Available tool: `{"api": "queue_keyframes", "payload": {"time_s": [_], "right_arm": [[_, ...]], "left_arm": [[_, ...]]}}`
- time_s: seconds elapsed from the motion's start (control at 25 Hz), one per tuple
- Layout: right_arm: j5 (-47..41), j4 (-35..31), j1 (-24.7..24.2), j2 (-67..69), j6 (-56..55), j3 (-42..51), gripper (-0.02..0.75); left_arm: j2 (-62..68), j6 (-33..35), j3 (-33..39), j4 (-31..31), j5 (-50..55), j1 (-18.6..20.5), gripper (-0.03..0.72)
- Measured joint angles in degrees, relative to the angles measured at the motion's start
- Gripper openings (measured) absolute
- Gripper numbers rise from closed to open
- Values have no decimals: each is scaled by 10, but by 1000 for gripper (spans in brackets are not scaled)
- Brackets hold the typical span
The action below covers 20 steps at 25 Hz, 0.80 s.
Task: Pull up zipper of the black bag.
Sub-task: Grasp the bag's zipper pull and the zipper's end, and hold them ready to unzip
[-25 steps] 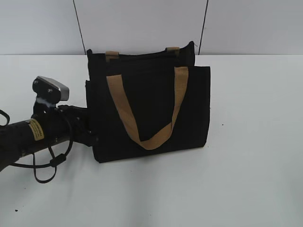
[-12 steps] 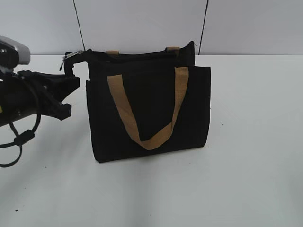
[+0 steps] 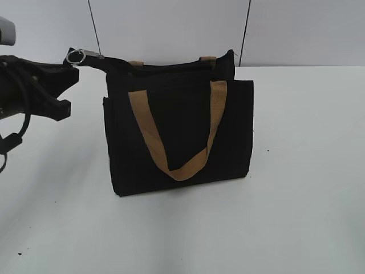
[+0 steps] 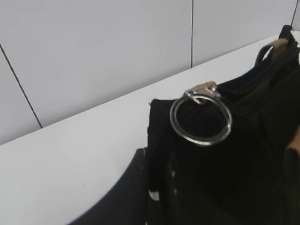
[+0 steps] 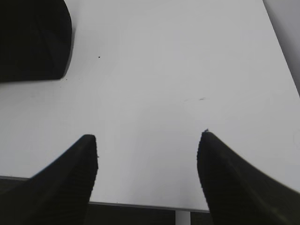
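The black bag [image 3: 182, 131] stands upright mid-table with tan straps across its front. The zipper's end tail sticks out left from the bag's top-left corner, carrying the silver slider and ring pull [image 3: 74, 56]. My left gripper [image 3: 69, 67] is at that tail, just under the ring, and looks shut on the black zip strip. In the left wrist view the ring [image 4: 200, 119] hangs from the slider [image 4: 202, 90] over black fabric that runs down into my jaws [image 4: 161, 206]. My right gripper [image 5: 147, 140] is open and empty over bare table; it is out of the exterior view.
The white table [image 3: 308, 171] extends around the bag, with a panelled wall [image 3: 171, 28] behind. A black corner of the bag [image 5: 33, 40] shows at the top left of the right wrist view. The left arm's cable [image 3: 8, 140] hangs at the left edge.
My left gripper rose from the bag's lower left side to its top-left corner and moved left, drawing the zipper tail with slider and ring out to the left. The bag stayed put.
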<state>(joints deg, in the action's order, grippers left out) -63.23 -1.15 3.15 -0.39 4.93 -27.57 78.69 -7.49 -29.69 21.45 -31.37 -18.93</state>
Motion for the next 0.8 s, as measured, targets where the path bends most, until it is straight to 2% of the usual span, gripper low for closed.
{"api": "queue_keyframes", "payload": {"time_s": [0.24, 0.52, 0.64, 0.8], "right_arm": [[0, 0, 0, 0, 0, 0, 512], [0, -11, 0, 0, 1, 0, 512], [1, -52, 0, 36, 24, -1, 512], [30, -127, 0, 161, 93, -15, 512]], "left_arm": [[-14, -1, -39, 18, 47, 0, 35], [-14, -42, -45, 80, 68, 0, 34], [-15, -46, -49, 87, 67, 0, 34], [-19, -47, -58, 98, 62, 0, 34]]}}
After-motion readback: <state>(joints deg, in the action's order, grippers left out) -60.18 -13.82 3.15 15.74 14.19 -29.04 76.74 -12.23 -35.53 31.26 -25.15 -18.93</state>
